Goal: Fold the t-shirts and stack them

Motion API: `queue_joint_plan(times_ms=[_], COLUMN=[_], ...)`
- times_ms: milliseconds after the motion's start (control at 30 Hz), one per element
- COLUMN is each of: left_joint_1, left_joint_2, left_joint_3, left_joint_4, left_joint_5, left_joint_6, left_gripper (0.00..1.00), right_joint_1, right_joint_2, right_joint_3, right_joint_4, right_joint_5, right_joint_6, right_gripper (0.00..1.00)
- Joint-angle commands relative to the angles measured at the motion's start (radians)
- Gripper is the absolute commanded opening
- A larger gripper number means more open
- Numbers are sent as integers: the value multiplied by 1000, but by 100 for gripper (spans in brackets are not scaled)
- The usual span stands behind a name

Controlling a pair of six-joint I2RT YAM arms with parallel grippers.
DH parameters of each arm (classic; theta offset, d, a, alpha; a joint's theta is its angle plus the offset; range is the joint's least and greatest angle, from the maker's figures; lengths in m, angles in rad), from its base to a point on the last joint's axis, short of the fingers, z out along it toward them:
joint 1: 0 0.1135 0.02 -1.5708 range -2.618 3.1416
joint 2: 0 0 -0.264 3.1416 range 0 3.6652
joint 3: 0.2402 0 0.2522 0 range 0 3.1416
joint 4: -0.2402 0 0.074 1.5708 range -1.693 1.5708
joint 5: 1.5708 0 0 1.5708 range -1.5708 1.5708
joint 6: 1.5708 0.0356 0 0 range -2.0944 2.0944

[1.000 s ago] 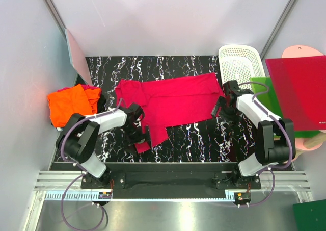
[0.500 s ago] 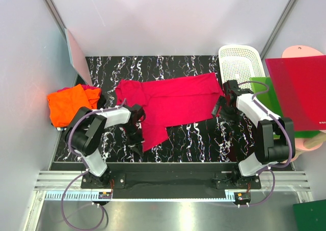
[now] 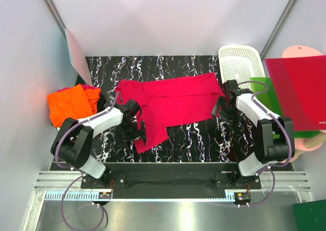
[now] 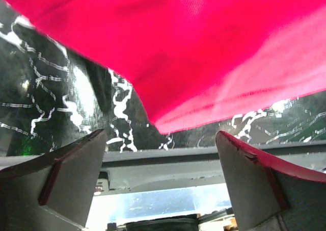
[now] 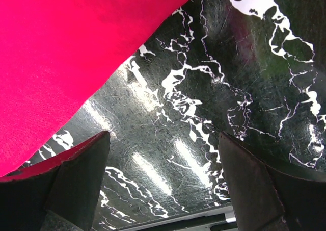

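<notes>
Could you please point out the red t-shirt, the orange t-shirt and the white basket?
red t-shirt (image 3: 178, 101), top external view, middle of its spread body
orange t-shirt (image 3: 71, 104), top external view, middle of the bundle
white basket (image 3: 240, 68), top external view, its bare floor

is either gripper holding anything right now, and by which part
Nothing is held: the left gripper and the right gripper both stand open at the edges of the red t-shirt.

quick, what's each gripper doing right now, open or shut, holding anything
left gripper: open, holding nothing, red t-shirt corner just ahead
right gripper: open, holding nothing, beside the t-shirt's edge
</notes>
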Motion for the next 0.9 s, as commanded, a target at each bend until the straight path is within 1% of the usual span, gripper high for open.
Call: queue_joint_plan(times_ms=[0,233,267,367,467,500,567,600,733,867], left_joint_1=[-10,-44,-47,-58,-69,-70,-69,-69,-37,31], left_joint_2=[62,176,182,211,252,274,292,309,309,207], left_joint_3=[-28,-4,1,24,53,58,68,70,42,-46], left_joint_4=[81,132,137,158,173,177,177,175,169,161], left_joint_5=[-23,10,10,12,10,3,-23,-33,-65,-77], left_joint_6=[-24,-16,-18,-21,-21,-18,-12,-9,-3,14], left_gripper=[91,86,81,75,55,36,18,0,0,0], right_joint_1=[-4,-4,-4,-4,-4,-6,-6,-4,-6,-42], right_joint_2=[12,15,15,13,7,4,-3,-5,-28,-42], right_joint_3=[25,41,43,38,29,26,17,15,3,-12], right_joint_4=[21,21,21,21,21,21,19,21,13,-2], right_joint_5=[13,12,12,8,7,8,8,8,16,10], right_joint_6=[-21,-24,-27,-26,-24,-24,-23,-23,-15,6], right_gripper=[94,95,95,94,95,94,94,95,95,96])
